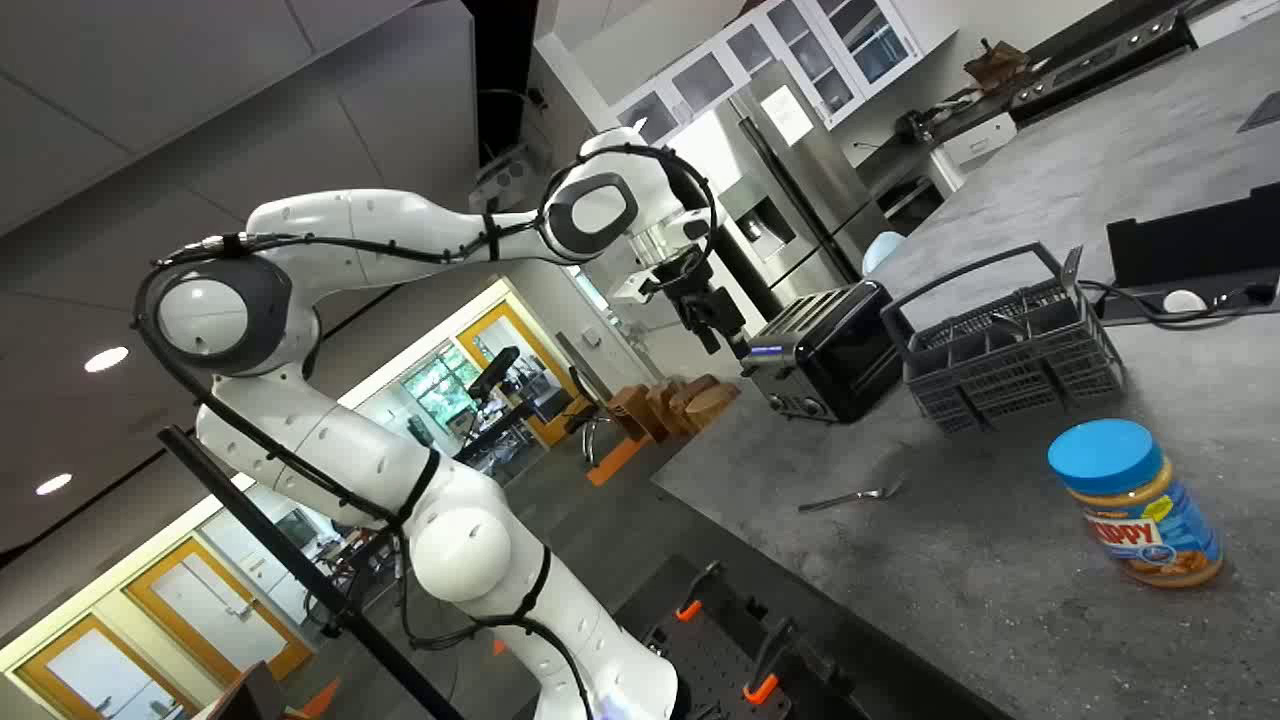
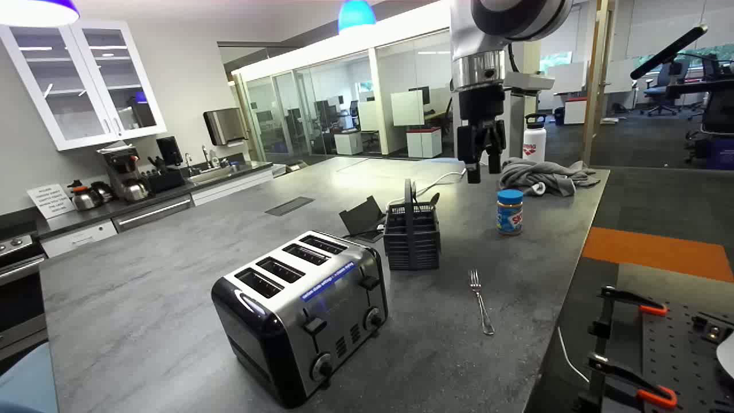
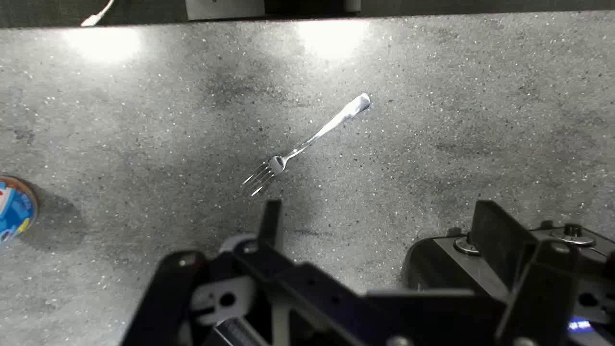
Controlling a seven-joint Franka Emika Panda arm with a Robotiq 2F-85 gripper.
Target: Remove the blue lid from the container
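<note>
The container, a squat jar (image 1: 1155,535) with a tan body and a blue, red and yellow label, stands upright on the grey counter. It also shows in an exterior view (image 2: 510,221) and is cut off at the left edge of the wrist view (image 3: 17,211). The blue lid (image 1: 1105,457) sits on top of the jar, also in an exterior view (image 2: 510,197); it is out of the wrist view. My gripper (image 1: 727,347) is open and empty, high above the counter and apart from the jar. Its spread fingers show in an exterior view (image 2: 484,174) and the wrist view (image 3: 378,204).
A four-slot toaster (image 2: 304,310) and a dark cutlery basket (image 2: 412,246) stand on the counter. A fork (image 3: 312,139) lies below the gripper, near the counter's edge. A grey towel (image 2: 545,179) and white bottle (image 2: 534,142) are beyond the jar. A black stand (image 1: 1195,240) is near the basket.
</note>
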